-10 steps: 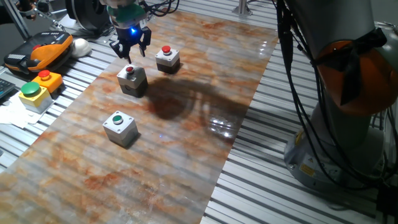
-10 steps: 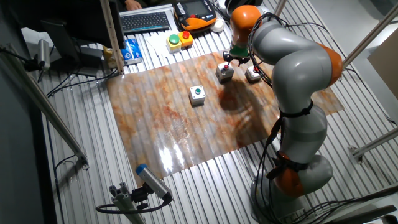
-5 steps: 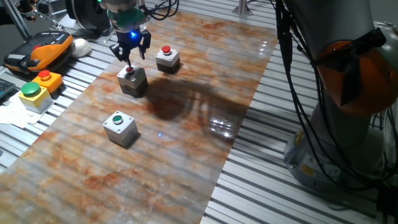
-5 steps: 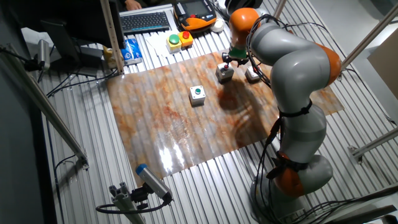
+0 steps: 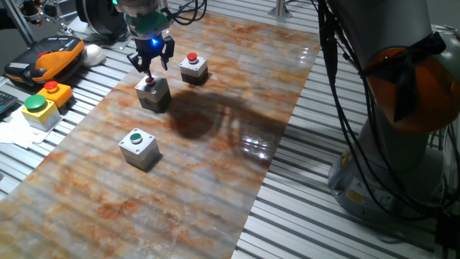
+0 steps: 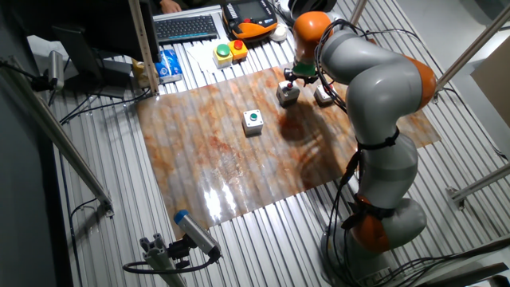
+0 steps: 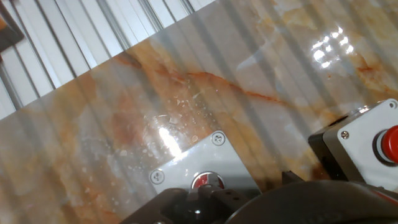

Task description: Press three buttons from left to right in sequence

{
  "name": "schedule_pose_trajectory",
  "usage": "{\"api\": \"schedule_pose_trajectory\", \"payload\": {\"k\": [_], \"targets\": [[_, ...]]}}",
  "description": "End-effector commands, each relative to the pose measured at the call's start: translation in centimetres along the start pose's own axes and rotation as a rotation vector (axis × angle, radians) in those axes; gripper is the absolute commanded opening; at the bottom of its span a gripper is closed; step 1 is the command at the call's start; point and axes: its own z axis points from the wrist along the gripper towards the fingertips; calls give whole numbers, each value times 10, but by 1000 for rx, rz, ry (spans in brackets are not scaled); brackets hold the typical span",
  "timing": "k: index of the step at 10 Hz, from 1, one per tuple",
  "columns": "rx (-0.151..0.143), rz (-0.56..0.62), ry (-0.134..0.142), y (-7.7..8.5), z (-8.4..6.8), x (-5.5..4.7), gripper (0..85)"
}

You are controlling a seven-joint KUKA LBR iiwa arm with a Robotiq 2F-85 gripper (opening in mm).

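Marbled orange-and-grey sheet covers the worktop (image 5: 215, 180), with ribbed metal slats around it.

One fixed view: you have the hand (image 5: 150, 68) at upper left of the frame, directly over the middle button box (image 5: 152, 93), its tip at or just above that box's red cap; you cannot tell whether it touches. Its dark fingers (image 5: 136, 59) splay outward at the sides. The far red button box (image 5: 193, 67) sits just right of the hand, near the top of the sheet. The green button box (image 5: 139, 147) sits left of centre, well apart from the hand. At the left edge you see a yellow box with a green button (image 5: 38, 108) and an orange box with a red button (image 5: 54, 92), both off the sheet.

Other fixed view: the grey arm (image 6: 374, 96) reaches to the upper centre; the hand is above the middle box, the green one alone at centre.

Hand view: red cap of the middle box at bottom centre, just ahead of the hand's dark body; the other red one at right edge. The fingertips are apart.
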Motion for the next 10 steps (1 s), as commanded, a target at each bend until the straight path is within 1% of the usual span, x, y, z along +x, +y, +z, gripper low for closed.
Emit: {"api": "schedule_pose_trajectory", "payload": {"k": [1, 5, 7, 10], "targets": [[0, 0, -2, 0, 1, 0, 510], [-2, -3, -5, 1, 4, 1, 510], [11, -7, -12, 1, 6, 2, 510], [9, -7, -17, 1, 11, 4, 510]]}}
